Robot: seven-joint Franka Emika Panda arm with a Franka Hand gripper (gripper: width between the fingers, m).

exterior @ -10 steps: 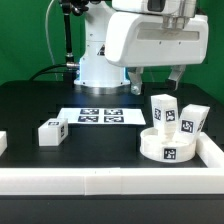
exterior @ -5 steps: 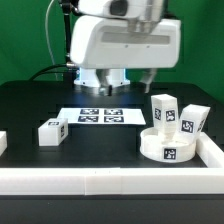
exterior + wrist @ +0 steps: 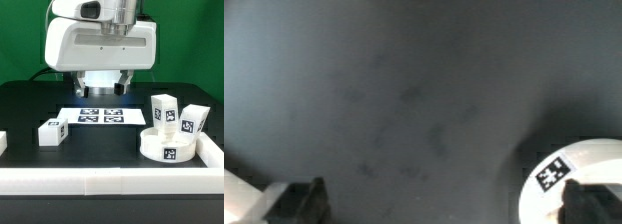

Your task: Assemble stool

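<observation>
The round white seat disc (image 3: 167, 147) lies on the black table at the exterior view's right. Two white tagged legs stand upright at it, one (image 3: 163, 110) at its back and one (image 3: 193, 121) toward the right. A third leg (image 3: 50, 131) lies on the table at the left. My gripper (image 3: 103, 93) hangs open and empty above the bare table, left of the seat. In the wrist view my gripper (image 3: 455, 205) is open over bare table, with a rounded white tagged part (image 3: 574, 170) by one dark fingertip (image 3: 605, 198).
A long white border rail (image 3: 110, 181) runs along the front and up the right side (image 3: 212, 152). A small white piece (image 3: 3, 142) sits at the left edge. Another white bit (image 3: 239, 196) shows in a corner of the wrist view.
The arm has moved toward the exterior view's left, from above the seat and legs to above the bare table. The parts have not moved.
</observation>
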